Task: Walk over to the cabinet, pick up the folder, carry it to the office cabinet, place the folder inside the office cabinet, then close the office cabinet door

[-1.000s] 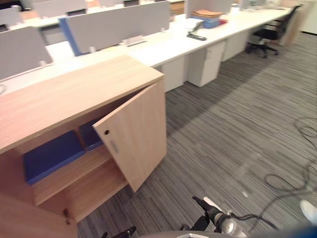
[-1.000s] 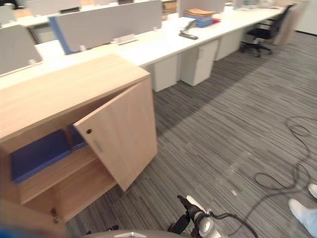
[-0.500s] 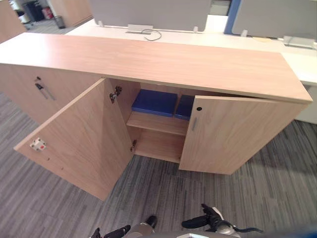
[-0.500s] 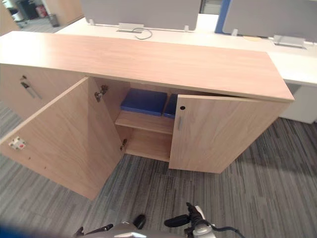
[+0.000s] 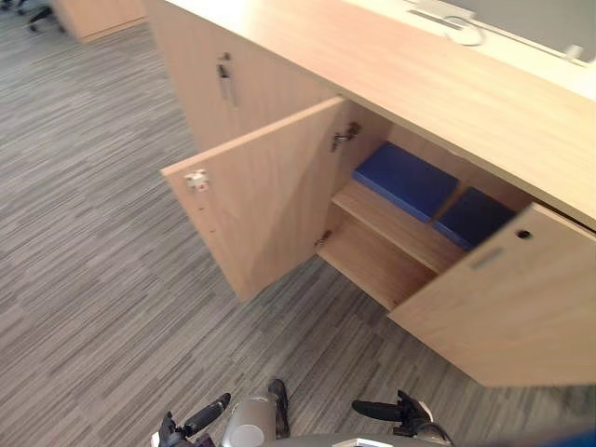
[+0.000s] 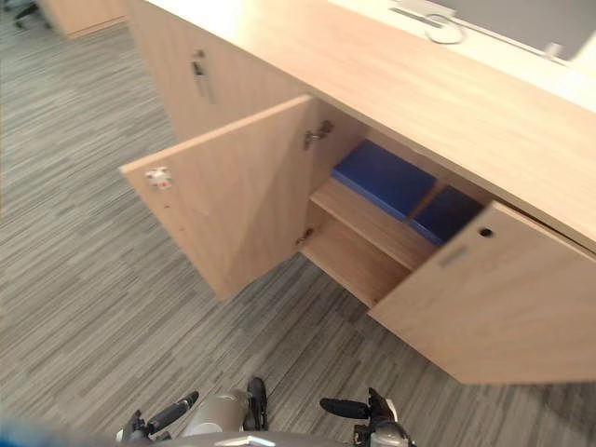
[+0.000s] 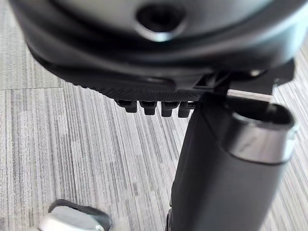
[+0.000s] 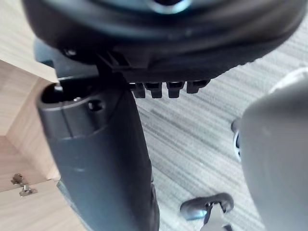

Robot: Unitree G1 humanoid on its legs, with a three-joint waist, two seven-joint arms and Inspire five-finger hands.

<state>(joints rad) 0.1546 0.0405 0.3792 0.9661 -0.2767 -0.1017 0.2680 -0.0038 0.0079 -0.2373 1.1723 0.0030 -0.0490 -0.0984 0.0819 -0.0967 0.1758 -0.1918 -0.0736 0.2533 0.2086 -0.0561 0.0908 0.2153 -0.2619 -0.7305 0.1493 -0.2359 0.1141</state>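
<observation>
View swings from head-on toward the office cabinet's (image 5: 447, 84) wide-open door (image 5: 270, 196) (camera moves, objects don't): blue folder (image 5: 405, 180) lies on the upper shelf, left hand (image 5: 200, 417) and right hand (image 5: 400, 412) hang low, fingers relaxed and empty, so probably lining up to close the door.

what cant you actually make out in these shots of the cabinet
Right blue folder: near end hidden behind the right door, eye views.
Bottom shelf: right part behind that door.
Cabinet top: cut off by the right edge.
Left hand and right hand: cut by the bottom edge.
</observation>
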